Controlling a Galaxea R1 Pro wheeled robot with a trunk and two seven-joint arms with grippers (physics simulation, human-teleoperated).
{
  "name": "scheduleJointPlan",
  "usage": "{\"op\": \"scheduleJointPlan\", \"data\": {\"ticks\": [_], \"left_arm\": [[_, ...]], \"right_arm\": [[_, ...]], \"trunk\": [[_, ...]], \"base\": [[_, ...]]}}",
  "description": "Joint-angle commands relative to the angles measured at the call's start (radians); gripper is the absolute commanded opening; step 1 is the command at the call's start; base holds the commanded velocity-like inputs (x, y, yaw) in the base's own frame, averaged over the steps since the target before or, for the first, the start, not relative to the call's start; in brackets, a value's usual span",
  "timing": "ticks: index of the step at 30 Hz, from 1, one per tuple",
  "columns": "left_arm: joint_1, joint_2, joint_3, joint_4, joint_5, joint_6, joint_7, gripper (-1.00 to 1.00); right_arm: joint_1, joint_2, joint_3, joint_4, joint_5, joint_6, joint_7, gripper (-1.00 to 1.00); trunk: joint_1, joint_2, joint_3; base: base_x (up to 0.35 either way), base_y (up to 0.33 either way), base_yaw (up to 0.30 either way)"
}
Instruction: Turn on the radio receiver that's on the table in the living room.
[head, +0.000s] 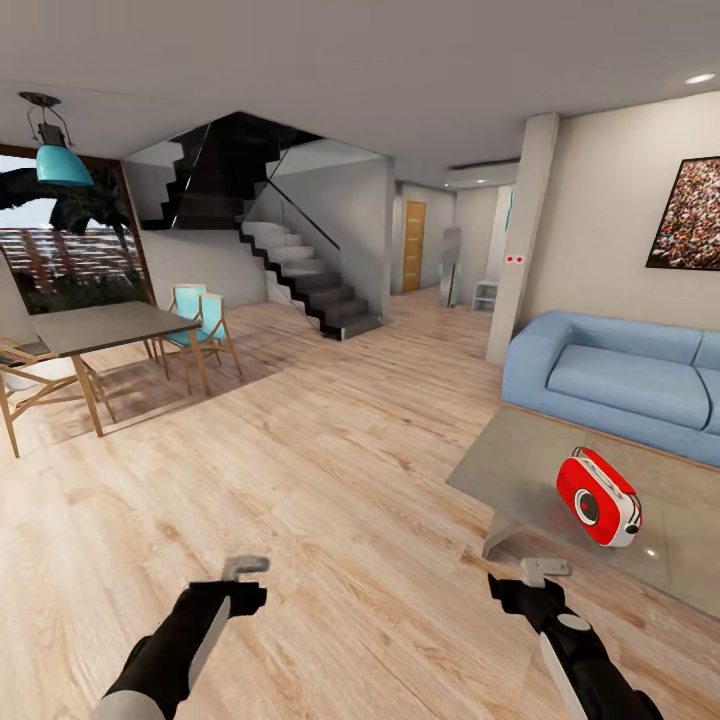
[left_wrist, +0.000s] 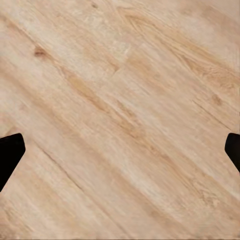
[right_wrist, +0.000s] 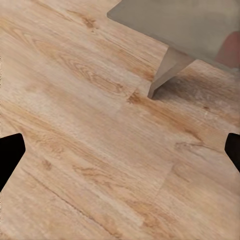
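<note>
Below my right gripper, its two dark fingertips set wide apart, I see pale wood plank floor, the table corner and one angled grey leg.

radio receiver: on the table, near its front edge
sofa: behind the table
dining table: far left, chairs beside it

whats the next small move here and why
Probably roll the base forward and slightly right toward the table. The radio stands on its near part, but the right gripper hangs over bare floor short of the table's edge, open, and the left gripper is farther off.
</note>
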Motion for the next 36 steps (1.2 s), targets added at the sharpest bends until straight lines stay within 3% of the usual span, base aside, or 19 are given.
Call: {"op": "scheduleJointPlan", "data": {"ticks": [1, 2, 4, 7, 8, 10, 12, 13, 17, 25, 29, 34, 36], "left_arm": [[0.000, 0.009, 0.000, 0.066, 0.003, -0.059, -0.001, 1.00], [0.000, 0.012, -0.004, 0.166, 0.004, -0.179, 0.000, 1.00], [0.000, 0.005, -0.008, 0.238, 0.004, -0.279, 0.002, 1.00], [0.001, 0.003, -0.006, 0.309, -0.004, -0.340, 0.003, 1.00], [0.002, 0.012, -0.006, 0.355, -0.004, -0.351, 0.003, 1.00], [0.004, 0.056, -0.005, 0.568, 0.001, -0.441, 0.002, 1.00], [0.009, 0.100, -0.004, 0.738, 0.002, -0.658, 0.000, 1.00], [0.024, 0.121, -0.003, 0.781, 0.002, -0.760, -0.001, 1.00], [0.097, 0.150, -0.003, 0.845, 0.003, -0.908, -0.001, 1.00], [0.204, 0.159, -0.002, 0.856, 0.003, -0.950, -0.003, 1.00], [0.219, 0.158, -0.001, 0.855, 0.004, -0.967, -0.003, 1.00], [0.223, 0.155, 0.001, 0.853, 0.005, -0.969, 0.003, 1.00], [0.224, 0.152, -0.001, 0.852, 0.004, -0.967, 0.007, 1.00]], "right_arm": [[0.000, 0.000, 0.000, 0.001, 0.000, -0.001, 0.001, 1.00], [0.000, 0.000, 0.000, 0.002, -0.001, -0.002, 0.002, 1.00], [0.000, 0.000, 0.000, 0.002, 0.000, -0.002, 0.003, 1.00], [0.000, -0.001, 0.000, 0.002, 0.000, -0.002, 0.003, 1.00], [0.000, -0.002, -0.001, 0.002, 0.001, -0.002, 0.003, 1.00], [0.000, -0.002, -0.001, 0.002, 0.001, -0.002, 0.003, 1.00], [0.000, -0.003, -0.001, 0.002, 0.000, -0.002, 0.003, 1.00], [0.000, -0.003, -0.001, 0.003, 0.000, -0.002, 0.003, 1.00], [0.000, -0.002, 0.001, 0.014, -0.001, -0.002, 0.003, 1.00], [0.000, -0.002, 0.001, 0.037, 0.000, -0.004, 0.003, 1.00], [0.000, -0.008, -0.002, 0.038, 0.001, -0.003, 0.003, 1.00], [0.000, -0.073, -0.027, 0.037, -0.008, -0.004, 0.005, 1.00], [0.000, -0.095, -0.107, 0.032, -0.020, -0.003, 0.022, 1.00]], "trunk": [[0.000, 0.000, 0.000], [0.000, 0.000, 0.000], [0.000, 0.000, 0.000], [0.000, 0.000, 0.000], [0.000, 0.000, 0.000], [0.000, 0.000, 0.000], [0.000, 0.000, 0.000], [0.000, 0.000, 0.000], [0.000, 0.000, 0.000], [0.000, 0.000, 0.000], [0.000, 0.000, 0.000], [0.000, 0.000, 0.000], [0.000, 0.000, 0.000]], "base": [[0.000, 0.000, 0.000], [0.000, 0.000, 0.000], [0.000, 0.000, 0.000], [0.000, 0.000, 0.000], [0.000, 0.000, 0.000], [0.000, 0.000, 0.000], [0.000, 0.000, 0.000], [0.000, 0.000, 0.000], [0.000, 0.000, 0.000], [0.000, 0.000, 0.000], [0.000, 0.000, 0.000], [0.000, 0.000, 0.000], [0.075, 0.000, 0.000]]}}
